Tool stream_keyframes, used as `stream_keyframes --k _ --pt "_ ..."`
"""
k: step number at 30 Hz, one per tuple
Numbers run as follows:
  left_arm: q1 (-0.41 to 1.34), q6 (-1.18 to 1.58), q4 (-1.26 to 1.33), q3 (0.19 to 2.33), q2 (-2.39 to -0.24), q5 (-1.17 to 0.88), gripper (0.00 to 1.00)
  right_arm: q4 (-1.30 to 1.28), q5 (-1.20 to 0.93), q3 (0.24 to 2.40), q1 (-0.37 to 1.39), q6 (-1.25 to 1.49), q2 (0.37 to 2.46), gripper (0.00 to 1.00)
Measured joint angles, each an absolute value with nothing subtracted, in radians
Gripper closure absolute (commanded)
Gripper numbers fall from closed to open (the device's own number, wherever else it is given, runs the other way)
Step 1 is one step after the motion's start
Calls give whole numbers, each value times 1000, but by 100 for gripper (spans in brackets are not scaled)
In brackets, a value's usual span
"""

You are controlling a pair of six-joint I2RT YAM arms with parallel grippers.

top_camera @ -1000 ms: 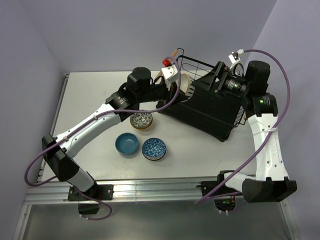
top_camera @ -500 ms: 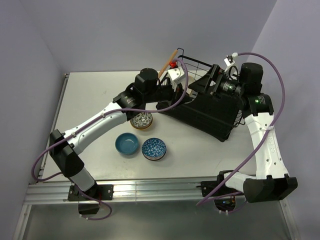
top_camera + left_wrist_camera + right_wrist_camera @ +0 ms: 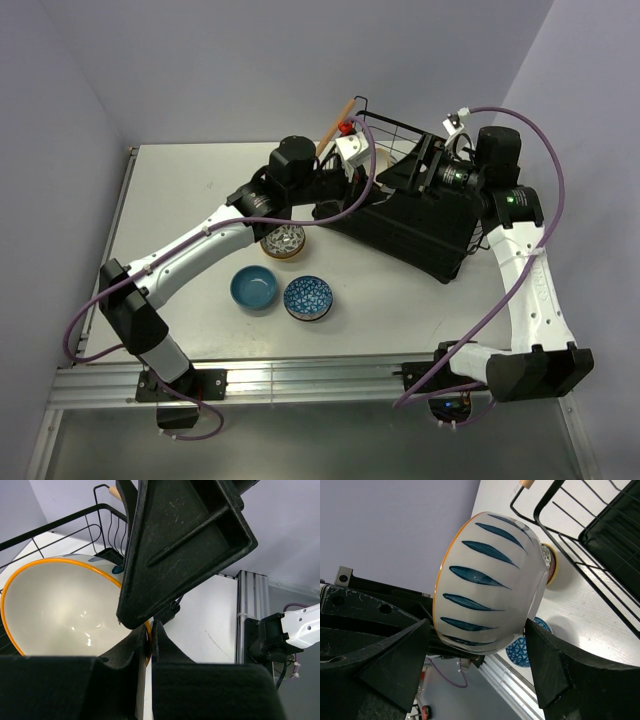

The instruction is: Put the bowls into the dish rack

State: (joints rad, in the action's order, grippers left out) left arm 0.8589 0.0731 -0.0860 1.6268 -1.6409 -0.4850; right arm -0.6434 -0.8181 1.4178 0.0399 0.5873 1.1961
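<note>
**Striped bowl, held at the dish rack's left end**

- **Striped bowl** (image 3: 485,580): white with blue stripes and an orange rim. It is tipped on edge and off the table (image 3: 200,200), just beside the rack's wire wall.
- **Left claw** (image 3: 148,630): clamped on the bowl's rim.
- **Right claw** (image 3: 477,630): fingers apart, one on each side of the bowl. Contact cannot be told.
- **Dish rack** (image 3: 420,220): black wire, on the table's far right.
- **On the table, left of the rack:** speckled bowl (image 3: 283,240), plain blue bowl (image 3: 253,288) and blue patterned bowl (image 3: 308,298), grouped near one another.

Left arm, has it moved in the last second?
Yes. The left arm swung right, toward the dish rack, judged against the brown bowl on the table.
</note>
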Motion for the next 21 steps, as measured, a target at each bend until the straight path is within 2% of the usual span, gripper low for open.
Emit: stream_keyframes --k 5,8,9,14,15,17,21 --pt "859 75 -86 1627 -1641 -490 100 -636 -846 1412 40 599 1204 17" --pt "859 75 -85 1627 -1641 -493 100 -630 -845 1406 39 601 1204 31" --pt "859 75 -86 1627 -1640 -493 100 -629 -844 1403 38 603 1205 40" --pt "857 84 -89 1627 -1640 -492 100 -628 -840 1400 38 599 1209 67" --pt "857 87 -89 1627 -1640 -492 100 -628 -840 1400 38 598 1209 84" --pt "858 90 -90 1627 -1640 -492 100 -628 -841 1400 38 596 1209 100" --pt "858 91 -91 1627 -1640 -492 94 -628 -841 1401 38 585 1209 100"
